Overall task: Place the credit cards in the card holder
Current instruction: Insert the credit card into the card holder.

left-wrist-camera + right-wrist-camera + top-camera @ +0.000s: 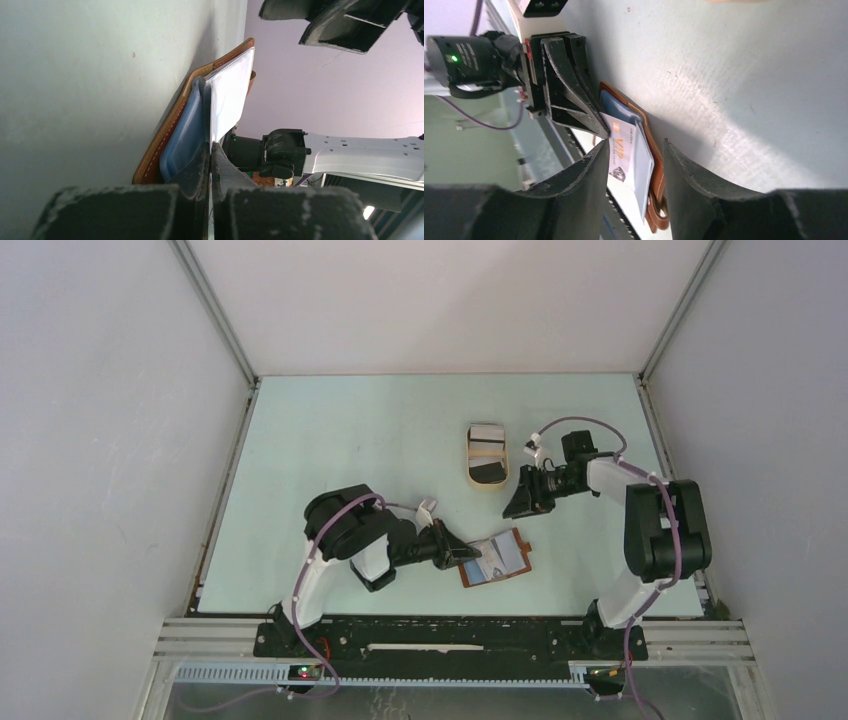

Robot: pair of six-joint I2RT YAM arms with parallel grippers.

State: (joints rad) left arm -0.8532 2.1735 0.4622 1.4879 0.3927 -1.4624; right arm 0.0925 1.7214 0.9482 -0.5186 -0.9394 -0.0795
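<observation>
Our left gripper (466, 554) lies low, clamped on the open card holder's (159, 142) inner sleeve; our right gripper (518, 507) hangs tilted down nearby, fingers apart.

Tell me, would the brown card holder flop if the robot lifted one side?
Probably floppy: the card holder lies open, and its thin inner page stands off the cover where the left tool pinches it. Likely light, being thin and flat. It shouldn't roll.

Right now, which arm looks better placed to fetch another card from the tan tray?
Right. The right gripper is open, empty and close to the tray, while the left gripper is shut on the card holder, pinching its inner sleeve.
</observation>
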